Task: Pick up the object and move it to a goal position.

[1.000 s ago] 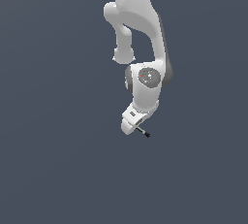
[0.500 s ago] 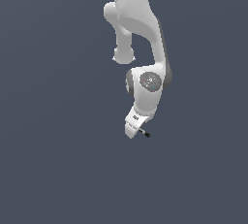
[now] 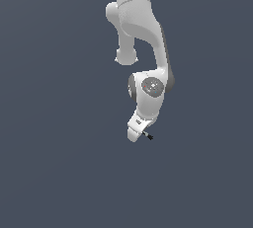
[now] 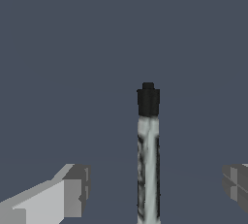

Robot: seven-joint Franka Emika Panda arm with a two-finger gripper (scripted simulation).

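Lining up the grasp is your step in hand: the gripper (image 4: 150,189) is spread wide, its 2 fingers (image 4: 72,191) well apart on either side of the rod (image 4: 148,160). The rod lies between them, untouched. Next, you need to squeeze evenly on the thin shaft before lifting.

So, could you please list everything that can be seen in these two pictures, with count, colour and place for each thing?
rod: one, grey-silver shaft with a black tip, lying between the two fingers of the hand in the wrist view, touching neither; in the exterior view it is a tiny dark sliver just to the exterior view's right of the hand's lower end.
ground: one, plain dark blue-grey, fills the background of both views.
arm: one, white with grey joints, coming down from the top of the exterior view.
hand: one, white with grey fingers, open, spread wide on either side of the rod.
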